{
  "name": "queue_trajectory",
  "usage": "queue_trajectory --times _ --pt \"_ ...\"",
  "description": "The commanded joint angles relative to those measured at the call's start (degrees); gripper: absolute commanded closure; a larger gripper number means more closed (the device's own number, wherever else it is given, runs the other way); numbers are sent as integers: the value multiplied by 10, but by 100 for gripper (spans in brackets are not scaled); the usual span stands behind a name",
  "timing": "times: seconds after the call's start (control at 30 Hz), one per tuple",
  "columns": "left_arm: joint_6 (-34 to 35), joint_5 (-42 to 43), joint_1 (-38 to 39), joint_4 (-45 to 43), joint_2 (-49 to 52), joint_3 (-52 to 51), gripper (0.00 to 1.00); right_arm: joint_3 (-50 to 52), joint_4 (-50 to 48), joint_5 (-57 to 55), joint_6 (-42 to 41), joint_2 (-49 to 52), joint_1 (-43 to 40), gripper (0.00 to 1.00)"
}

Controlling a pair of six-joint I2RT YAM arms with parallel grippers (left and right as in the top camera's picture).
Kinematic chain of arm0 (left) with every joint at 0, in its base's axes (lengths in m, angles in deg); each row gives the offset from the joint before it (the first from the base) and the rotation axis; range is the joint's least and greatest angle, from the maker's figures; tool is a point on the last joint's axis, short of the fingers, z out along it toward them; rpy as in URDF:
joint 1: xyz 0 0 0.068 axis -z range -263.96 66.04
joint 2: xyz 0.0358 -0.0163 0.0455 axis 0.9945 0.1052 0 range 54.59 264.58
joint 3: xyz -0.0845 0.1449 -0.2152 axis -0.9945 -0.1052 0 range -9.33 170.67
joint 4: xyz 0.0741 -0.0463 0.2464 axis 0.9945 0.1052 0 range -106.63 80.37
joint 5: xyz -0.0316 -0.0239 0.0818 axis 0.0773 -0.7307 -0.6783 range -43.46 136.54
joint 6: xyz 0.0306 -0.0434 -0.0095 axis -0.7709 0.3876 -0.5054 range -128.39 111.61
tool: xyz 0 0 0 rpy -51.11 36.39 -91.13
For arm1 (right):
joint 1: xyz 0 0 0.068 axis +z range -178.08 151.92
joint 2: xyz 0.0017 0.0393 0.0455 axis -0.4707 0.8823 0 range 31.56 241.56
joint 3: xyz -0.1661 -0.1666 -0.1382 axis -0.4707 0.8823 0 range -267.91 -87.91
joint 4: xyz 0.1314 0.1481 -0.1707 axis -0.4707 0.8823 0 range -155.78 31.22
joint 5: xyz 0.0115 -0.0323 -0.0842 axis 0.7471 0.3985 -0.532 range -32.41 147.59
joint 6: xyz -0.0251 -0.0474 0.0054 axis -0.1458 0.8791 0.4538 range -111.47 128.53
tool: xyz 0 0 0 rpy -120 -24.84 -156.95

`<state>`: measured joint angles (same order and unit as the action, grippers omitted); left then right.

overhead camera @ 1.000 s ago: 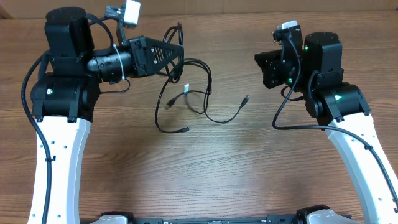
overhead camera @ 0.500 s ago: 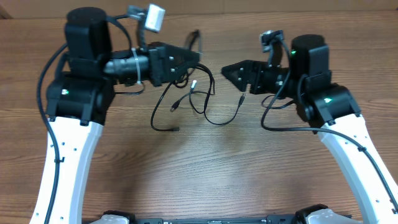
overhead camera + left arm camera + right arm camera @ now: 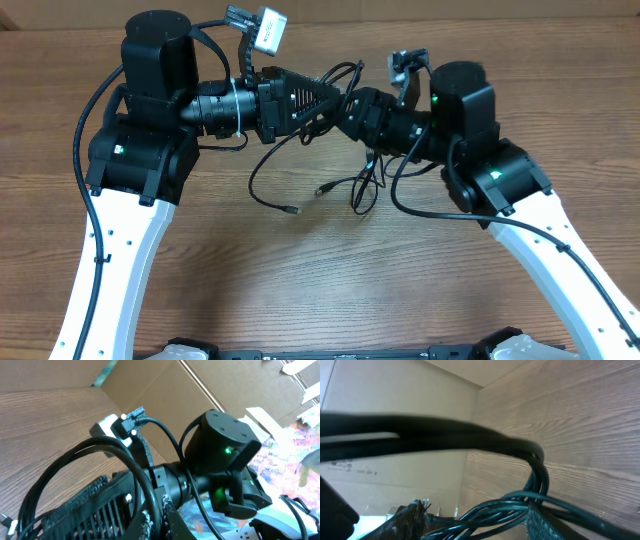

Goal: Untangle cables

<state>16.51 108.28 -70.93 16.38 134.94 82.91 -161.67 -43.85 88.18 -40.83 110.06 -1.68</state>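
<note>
Reference point for all positions: the left gripper (image 3: 318, 100).

Findings. The left gripper was closed on the cables (image 3: 435, 430), pinching several strands together at its tip and holding that part of the bundle clear of the table (image 3: 300, 300). The likely reason is to anchor the knot in the air so that single strands can be drawn out of it. The right gripper (image 3: 352, 110) faced the left gripper nose to nose, just beside its tip. Its jaws stood apart with the strands passing through the gap, and no clamping was evident in the right wrist view. This was judged a reach for a second hold beside the anchor point.

Orientation. At the left gripper the clamped strands ran roughly across the line joining the two grippers, from far to near. One loop arched away on the far side of the left gripper. The slack dropped below it and spread on the table on its near side, in loose curves with no single axis. One plug tip (image 3: 292, 210) lay well apart from the left gripper, at the near end of a long curl.
</note>
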Motion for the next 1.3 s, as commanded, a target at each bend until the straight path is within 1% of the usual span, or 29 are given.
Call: queue_trajectory --times 0.0,0.03,0.07,0.2,0.23,0.27,0.33,0.4,0.5,0.57,0.7,0.9,0.97,1.03,1.13,1.2,1.27 --pt "15 9 1 -5 -8 13 93 3 -3 -42 13 0 7 60" --pt "22 9 1 -5 -8 13 94 3 -3 -42 23 0 7 75" --pt "25 9 1 -5 -8 13 94 3 -2 -42 30 0 7 96" --pt "52 9 1 -8 -8 13 96 3 -2 -44 32 0 5 96" --pt "51 9 1 -10 -8 13 96 3 0 -43 32 0 5 94" --pt "51 9 1 -14 -8 13 96 3 3 -37 32 0 5 80" --pt "43 9 1 -19 -8 13 95 3 14 -26 32 0 7 61" --pt "28 9 1 -20 -8 13 95 3 31 -9 32 0 7 54" --pt "2 9 1 -19 -8 13 94 3 48 -2 31 0 7 48" --pt "-13 9 1 -17 -8 13 93 3 48 2 27 0 7 46" --pt "-43 9 1 -13 -8 13 92 3 48 13 -19 0 7 45" --pt "-54 6 2 -16 -8 13 93 3 47 35 -61 0 10 44" --pt "-44 -7 4 -18 -8 13 96 3 47 20 -74 0 19 43" --pt "-23 -48 16 -20 -8 13 96 3 42 6 -92 0 29 43" --pt "-19 -95 34 -28 -8 13 96 3 26 -3 -98 0 48 43" --pt "-14 -99 44 -41 -7 13 96 3 22 -17 -99 0 61 43" --pt "8 -98 47 -57 -8 13 96 3 23 -25 -99 0 69 41"
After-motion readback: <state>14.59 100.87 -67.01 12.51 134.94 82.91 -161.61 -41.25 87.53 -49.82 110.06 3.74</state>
